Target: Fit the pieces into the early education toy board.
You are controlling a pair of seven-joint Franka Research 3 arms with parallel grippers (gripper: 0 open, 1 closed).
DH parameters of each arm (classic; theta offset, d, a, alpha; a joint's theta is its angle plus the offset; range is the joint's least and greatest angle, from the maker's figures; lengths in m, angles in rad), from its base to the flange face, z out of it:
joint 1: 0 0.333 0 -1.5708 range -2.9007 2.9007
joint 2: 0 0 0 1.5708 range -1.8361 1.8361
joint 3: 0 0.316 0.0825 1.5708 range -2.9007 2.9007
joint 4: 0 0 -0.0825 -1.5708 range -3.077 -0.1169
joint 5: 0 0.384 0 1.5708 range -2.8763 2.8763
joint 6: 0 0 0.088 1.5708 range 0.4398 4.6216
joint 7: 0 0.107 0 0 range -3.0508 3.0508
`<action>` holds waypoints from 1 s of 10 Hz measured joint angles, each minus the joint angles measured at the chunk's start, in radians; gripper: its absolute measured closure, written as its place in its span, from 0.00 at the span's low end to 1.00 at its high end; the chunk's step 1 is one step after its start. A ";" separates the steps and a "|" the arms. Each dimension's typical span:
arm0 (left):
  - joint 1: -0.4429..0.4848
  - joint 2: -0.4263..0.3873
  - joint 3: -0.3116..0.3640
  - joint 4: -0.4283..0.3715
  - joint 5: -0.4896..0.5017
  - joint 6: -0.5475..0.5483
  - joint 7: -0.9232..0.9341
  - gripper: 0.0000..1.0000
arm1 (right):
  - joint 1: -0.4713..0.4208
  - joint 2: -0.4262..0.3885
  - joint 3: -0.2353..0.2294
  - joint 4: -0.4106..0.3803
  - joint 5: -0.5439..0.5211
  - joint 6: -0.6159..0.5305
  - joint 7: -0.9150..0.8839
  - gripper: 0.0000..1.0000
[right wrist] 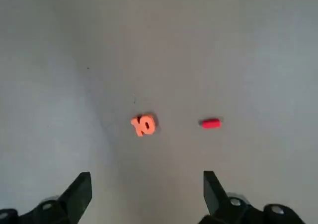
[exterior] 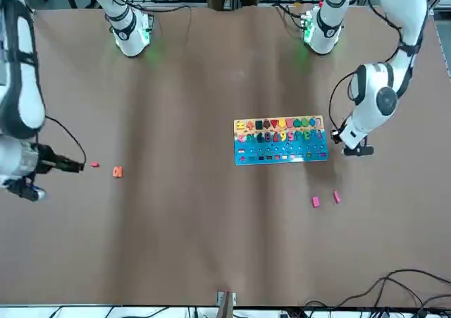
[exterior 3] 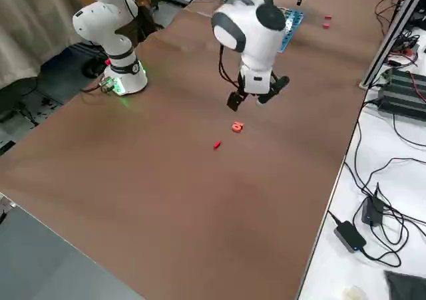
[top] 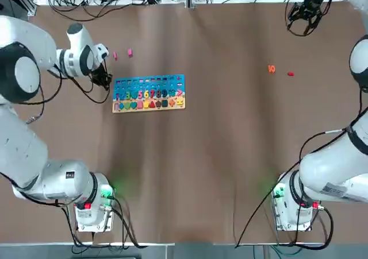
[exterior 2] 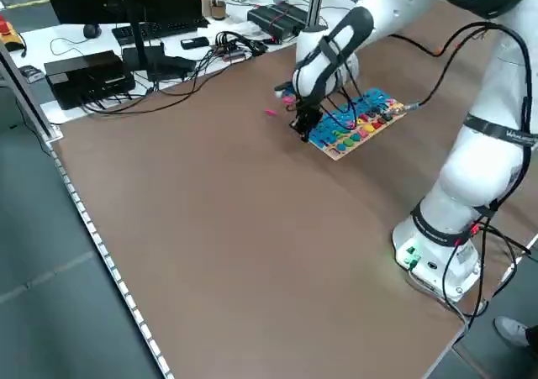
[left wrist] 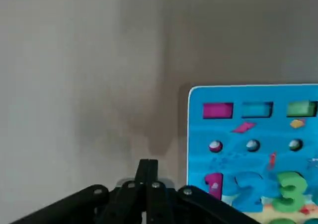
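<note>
Holding the left tool (left wrist: 147, 165) closed on nothing, just left of the board (top: 149, 109); holding the right tool (right wrist: 148, 186) open and empty, well right of the board. Finding the near pink piece (top: 115, 55) and far pink piece (top: 130, 53) on the bench (top: 190, 178), past the board's far left corner; finding the orange piece (right wrist: 144, 125) and red piece (right wrist: 211, 123) well right of the board. Judging all four light, stiff, hardly fragile, perhaps slippery. Best pinching pink and red gently across mid-length, by the long sides; taking orange by opposite outer edges, centred, against twisting out.
</note>
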 joint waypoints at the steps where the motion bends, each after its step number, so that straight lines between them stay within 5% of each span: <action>1: -0.001 0.005 -0.005 -0.003 0.000 0.000 0.000 0.99 | 0.018 0.001 0.002 -0.067 0.001 0.094 0.000 0.01; 5: -0.004 0.021 -0.063 -0.013 0.001 0.013 -0.056 0.99 | 0.097 0.007 0.003 -0.334 0.001 0.518 0.000 0.01; 10: -0.005 0.021 -0.064 -0.013 0.002 0.025 -0.056 0.99 | 0.096 0.031 -0.001 -0.372 -0.096 0.589 -0.021 0.01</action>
